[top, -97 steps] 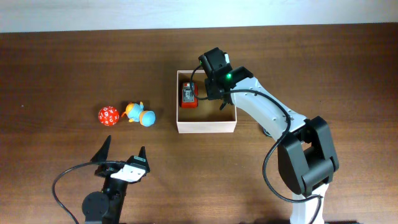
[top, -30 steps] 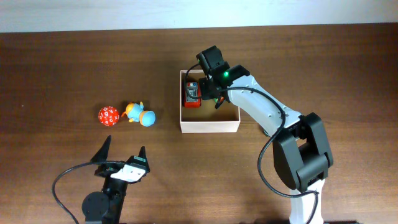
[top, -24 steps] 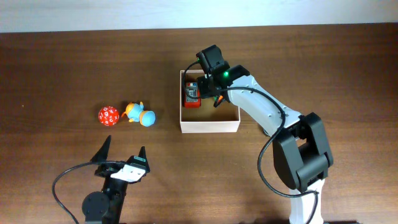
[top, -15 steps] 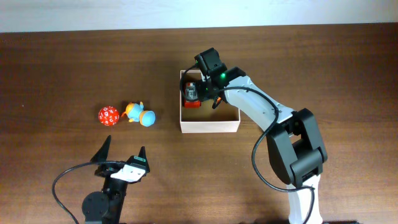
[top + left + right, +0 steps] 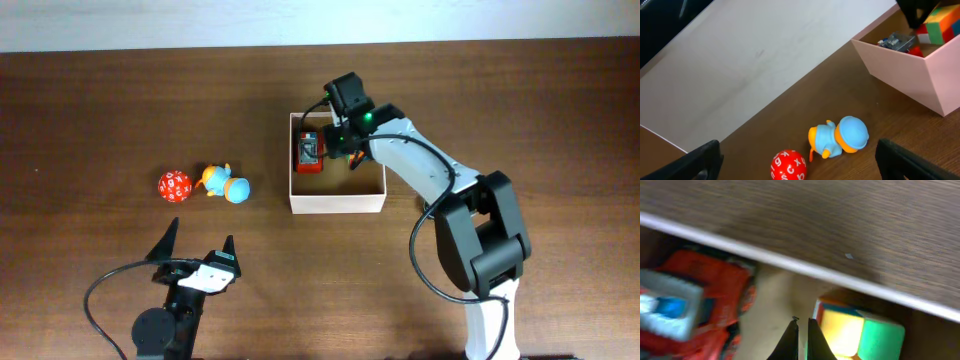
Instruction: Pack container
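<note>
The container (image 5: 337, 203) is a square white box with a tan inside, right of the table's middle. A red toy car (image 5: 306, 153) lies in its left part; in the right wrist view (image 5: 695, 300) it is at the left. A coloured cube (image 5: 860, 332) lies in the box at the far wall. My right gripper (image 5: 340, 138) is inside the box between car and cube, fingers shut together with nothing between them (image 5: 802, 325). My left gripper (image 5: 195, 250) is open and empty near the front edge, with a red lettered ball (image 5: 788, 165) and a blue-orange duck toy (image 5: 840, 136) ahead of it.
The red ball (image 5: 174, 186) and the duck toy (image 5: 226, 184) lie side by side on the brown table left of the container. A pale wall strip runs along the table's far edge.
My right gripper has shifted a little to the left inside the container, towards the red car. The container was nudged slightly earlier. The left arm has not moved.
</note>
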You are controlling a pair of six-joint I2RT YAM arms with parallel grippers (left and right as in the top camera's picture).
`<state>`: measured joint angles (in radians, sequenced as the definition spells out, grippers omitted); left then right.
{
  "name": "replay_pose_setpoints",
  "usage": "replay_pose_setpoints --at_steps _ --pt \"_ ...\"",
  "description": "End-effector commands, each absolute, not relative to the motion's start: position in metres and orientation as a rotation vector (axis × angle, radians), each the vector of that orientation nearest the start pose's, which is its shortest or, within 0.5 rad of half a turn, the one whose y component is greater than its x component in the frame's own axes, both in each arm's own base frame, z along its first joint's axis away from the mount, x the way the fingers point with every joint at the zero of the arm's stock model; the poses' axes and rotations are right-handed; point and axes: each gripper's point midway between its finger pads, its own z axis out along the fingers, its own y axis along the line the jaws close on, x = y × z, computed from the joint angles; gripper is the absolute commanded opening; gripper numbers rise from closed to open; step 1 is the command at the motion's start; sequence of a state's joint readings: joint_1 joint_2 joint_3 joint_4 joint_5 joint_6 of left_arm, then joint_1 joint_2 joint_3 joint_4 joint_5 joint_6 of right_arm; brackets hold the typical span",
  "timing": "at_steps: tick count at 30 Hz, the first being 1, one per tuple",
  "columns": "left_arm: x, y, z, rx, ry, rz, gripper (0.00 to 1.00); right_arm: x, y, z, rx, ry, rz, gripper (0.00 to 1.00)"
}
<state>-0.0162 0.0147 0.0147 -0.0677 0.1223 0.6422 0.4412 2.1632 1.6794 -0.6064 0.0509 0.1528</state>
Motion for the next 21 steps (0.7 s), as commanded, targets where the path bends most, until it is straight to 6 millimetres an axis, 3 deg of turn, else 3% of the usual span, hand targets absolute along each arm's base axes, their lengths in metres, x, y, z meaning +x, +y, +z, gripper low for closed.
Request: replay_pose_setpoints --at_steps 1,12,21 --pt "0.245 -0.022 0.16 0.607 1.534 0.385 0.99 0.489 0.202 0.058 -0.339 2.632 0.1 0.04" --pt "0.245 -0.022 0.16 0.607 1.534 0.385 0.99 0.488 0.203 0.057 -0.391 2.629 0.097 0.04" --pt "0.245 -0.022 0.16 0.607 1.534 0.385 0.99 0.45 0.225 0.05 -0.521 2.733 0.184 0.04"
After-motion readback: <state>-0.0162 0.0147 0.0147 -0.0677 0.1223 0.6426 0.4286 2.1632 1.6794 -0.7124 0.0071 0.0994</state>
